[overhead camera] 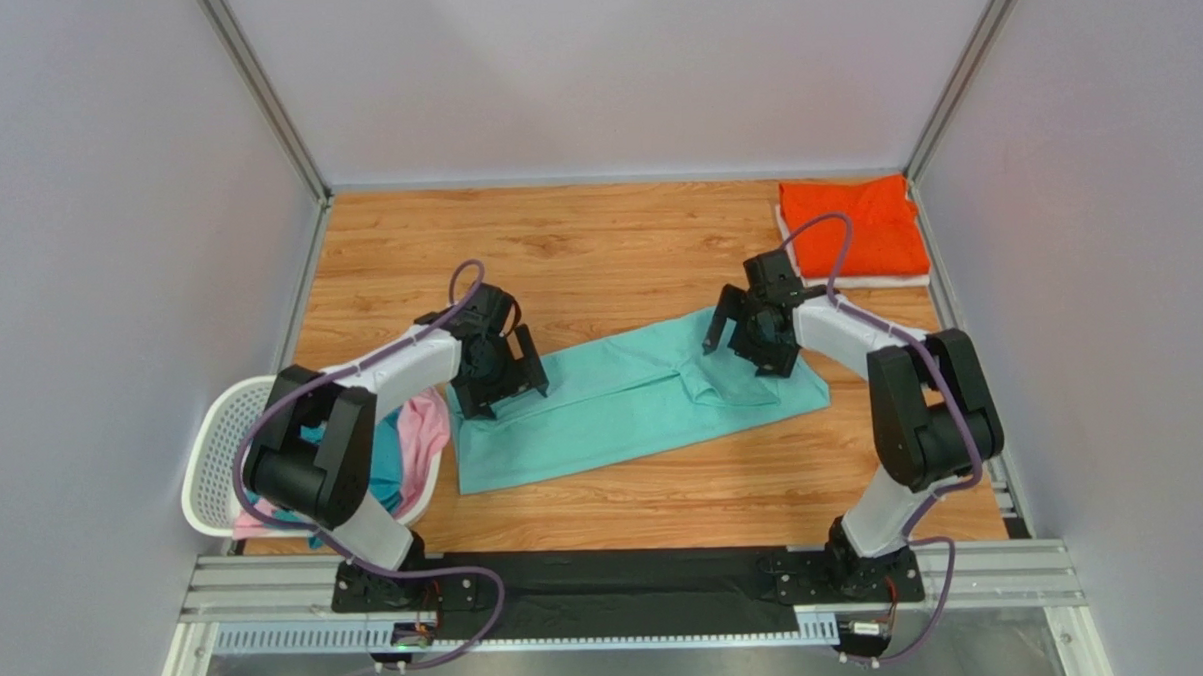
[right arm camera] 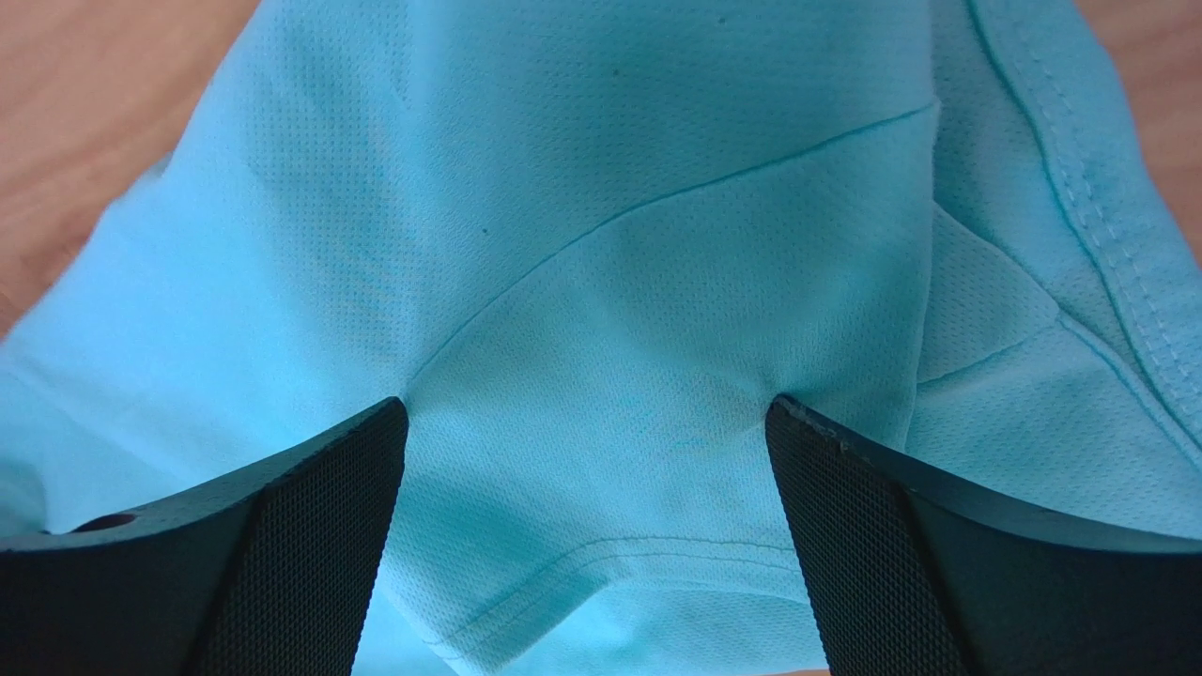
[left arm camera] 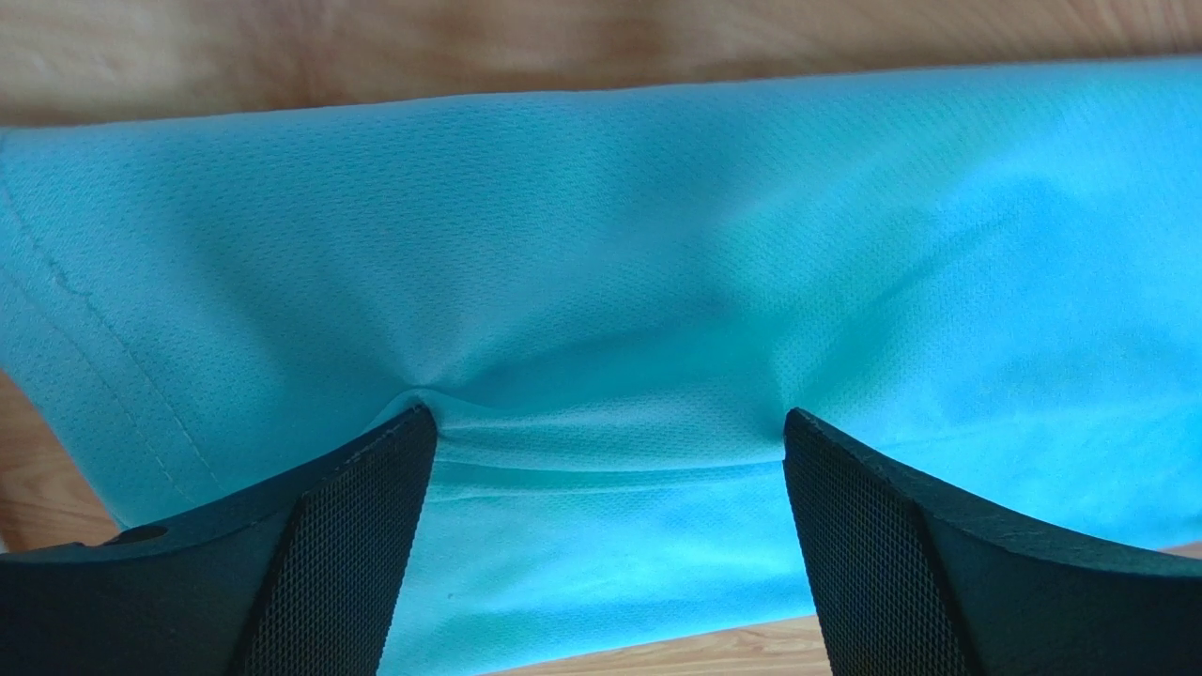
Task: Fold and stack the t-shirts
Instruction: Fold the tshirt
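Note:
A mint-teal t-shirt (overhead camera: 625, 405) lies folded lengthwise into a long strip across the middle of the wooden table. My left gripper (overhead camera: 499, 375) stands open, its tips pressed down onto the strip's left end, and the cloth (left arm camera: 607, 282) puckers between the two fingers (left arm camera: 353, 549). Open as well, my right gripper (overhead camera: 751, 341) has its tips down on the right end, where a sleeve hem (right arm camera: 621, 564) shows between the fingers (right arm camera: 875, 549). A folded orange t-shirt (overhead camera: 853, 227) rests on a white one (overhead camera: 876, 279) at the far right corner.
A white plastic laundry basket (overhead camera: 218, 449) at the left table edge holds a pink shirt (overhead camera: 423, 430) and a darker teal one (overhead camera: 382, 458). Grey walls enclose the table on three sides.

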Motion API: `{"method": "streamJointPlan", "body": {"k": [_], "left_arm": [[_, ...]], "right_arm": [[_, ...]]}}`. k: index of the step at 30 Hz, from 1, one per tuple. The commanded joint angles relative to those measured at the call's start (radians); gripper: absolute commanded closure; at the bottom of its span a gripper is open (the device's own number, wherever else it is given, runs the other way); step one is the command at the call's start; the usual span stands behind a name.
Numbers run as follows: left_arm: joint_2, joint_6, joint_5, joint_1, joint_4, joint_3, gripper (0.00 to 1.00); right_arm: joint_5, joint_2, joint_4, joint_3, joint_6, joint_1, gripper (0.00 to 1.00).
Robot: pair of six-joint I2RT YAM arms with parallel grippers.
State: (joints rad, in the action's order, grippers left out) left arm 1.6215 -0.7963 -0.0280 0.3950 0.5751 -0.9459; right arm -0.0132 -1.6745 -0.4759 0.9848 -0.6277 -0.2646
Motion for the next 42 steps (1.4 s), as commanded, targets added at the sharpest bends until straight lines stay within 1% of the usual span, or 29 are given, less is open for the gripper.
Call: {"method": "streamJointPlan", "body": {"k": [1,3,5,6,8,9,10,14,15,16,17,19,24,27,28,30,34,36,37,38,39,42], "left_arm": [[-0.058,-0.121,-0.029,0.07,-0.061,0.125,0.0],[-0.098,-0.193,-0.006,0.138,-0.072,0.168,0.0],[-0.123,-0.227,-0.003,0.194,-0.075,0.183,0.0],[-0.152,-0.244,0.006,0.214,-0.073,0.193,0.0],[-0.182,-0.309,0.026,0.273,-0.072,0.206,0.0],[-0.213,-0.331,0.027,0.294,-0.072,0.223,0.0],[-0.227,-0.357,0.06,0.313,-0.072,0.231,0.0],[-0.276,-0.484,0.091,0.412,-0.07,0.277,0.0],[-0.3,-0.562,0.14,0.477,-0.07,0.306,0.0],[-0.301,-0.563,0.151,0.498,-0.07,0.306,0.0],[-0.302,-0.596,0.158,0.514,-0.078,0.312,0.0],[-0.295,-0.622,0.175,0.553,-0.081,0.311,0.0],[-0.241,-0.656,0.189,0.614,-0.106,0.265,0.0],[-0.2,-0.678,0.241,0.666,-0.121,0.214,0.0],[-0.199,-0.681,0.243,0.673,-0.129,0.204,0.0],[-0.18,-0.669,0.256,0.683,-0.13,0.176,0.0],[-0.138,-0.65,0.33,0.723,-0.089,0.078,0.0],[-0.12,-0.638,0.35,0.731,-0.009,0.027,0.0],[-0.121,-0.629,0.381,0.735,0.064,-0.016,0.0],[-0.129,-0.636,0.401,0.74,0.103,-0.03,0.0],[-0.14,-0.639,0.431,0.751,0.126,-0.037,0.0],[-0.213,-0.626,0.456,0.76,0.143,-0.025,0.0]], "right_arm": [[-0.033,-0.115,0.069,0.047,0.045,0.021,0.0],[-0.082,-0.184,0.077,0.113,0.071,0.022,0.0],[-0.119,-0.241,0.08,0.172,0.092,0.022,0.0],[-0.139,-0.298,0.082,0.236,0.097,0.021,0.0],[-0.145,-0.356,0.051,0.313,0.109,0.021,0.0],[-0.16,-0.411,0.034,0.403,0.12,0.021,0.0],[-0.169,-0.435,0.017,0.438,0.125,0.021,0.0],[-0.2,-0.554,-0.033,0.653,0.157,-0.011,0.0],[-0.211,-0.664,-0.096,0.822,0.184,-0.037,0.0],[-0.211,-0.665,-0.096,0.824,0.184,-0.047,0.0],[-0.209,-0.713,-0.107,0.863,0.187,-0.054,0.0],[-0.225,-0.755,-0.116,0.961,0.186,-0.073,0.0],[-0.286,-0.873,-0.13,1.135,0.184,-0.097,0.0],[-0.312,-0.938,-0.132,1.254,0.184,-0.111,0.0],[-0.312,-0.938,-0.135,1.255,0.187,-0.116,0.0],[-0.314,-0.97,-0.133,1.316,0.187,-0.117,0.0],[-0.327,-0.984,-0.125,1.365,0.184,-0.117,0.0],[-0.311,-0.959,-0.125,1.361,0.206,-0.117,0.0],[-0.301,-0.938,-0.125,1.362,0.21,-0.117,0.0],[-0.291,-0.927,-0.141,1.364,0.229,-0.117,0.0],[-0.289,-0.912,-0.151,1.373,0.238,-0.116,0.0],[-0.286,-0.831,-0.188,1.355,0.272,-0.117,0.0]]}}
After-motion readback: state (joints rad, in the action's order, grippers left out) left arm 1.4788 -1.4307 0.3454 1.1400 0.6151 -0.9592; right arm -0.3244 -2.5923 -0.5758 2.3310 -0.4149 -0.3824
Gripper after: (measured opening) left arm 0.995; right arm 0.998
